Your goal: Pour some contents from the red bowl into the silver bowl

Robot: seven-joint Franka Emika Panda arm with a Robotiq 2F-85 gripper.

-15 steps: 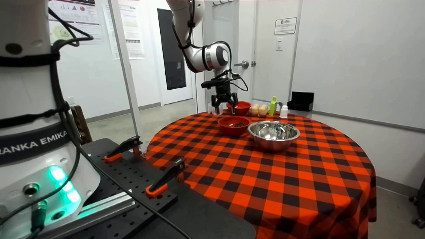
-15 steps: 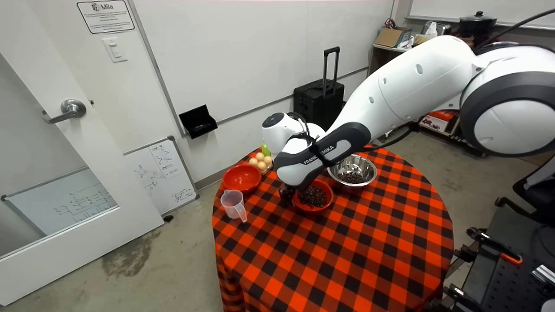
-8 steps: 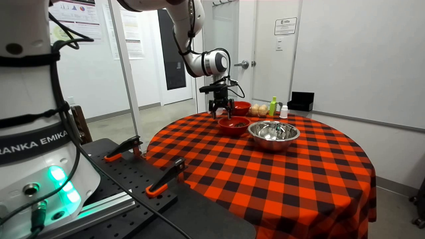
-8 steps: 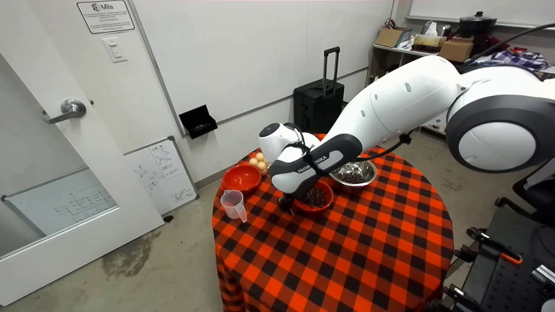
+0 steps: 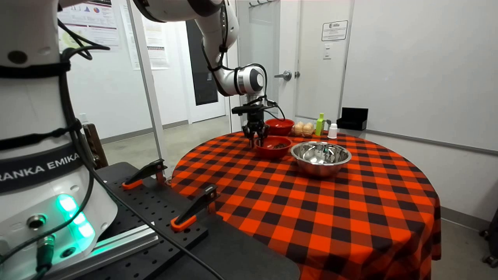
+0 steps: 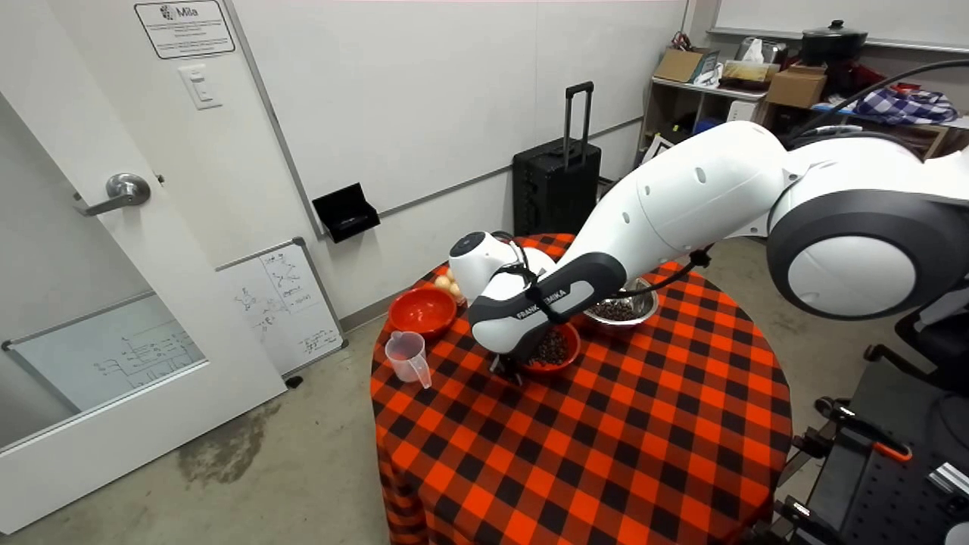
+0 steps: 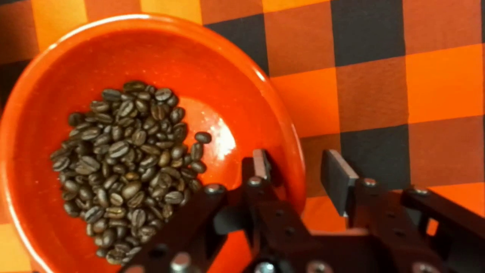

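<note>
My gripper point(image 7: 297, 167): fingers point(image 7: 337, 182) spread, holding nothing, straddling the red bowl point(image 7: 216, 91) at its rim, one inside and one outside. Couldn't tell if either was touching.
Rim grab: that was the step in hand, I'd say, no pinch made yet.
Coffee beans point(image 7: 129, 163): decent heap in the red bowl, mostly on the side away from my fingers.
Red bowl: upright on the table point(image 5: 342, 210), a bit in from the edge by the door point(image 6: 144, 235).
Next move: called for squeezing that rim, lifting level, then tipping slowly over the silver bowl point(image 5: 321, 168), since beans would probably rush out once they slid.
Silver bowl: just beside the red one, in from the table edge along the whiteboard point(image 5: 424, 70). An exterior view showed beans point(image 6: 615, 309) in there too, so maybe part done, wasn't sure.
Door-side edge: second red bowl point(image 6: 422, 310) and clear measuring cup point(image 6: 407, 352) sat near it.
</note>
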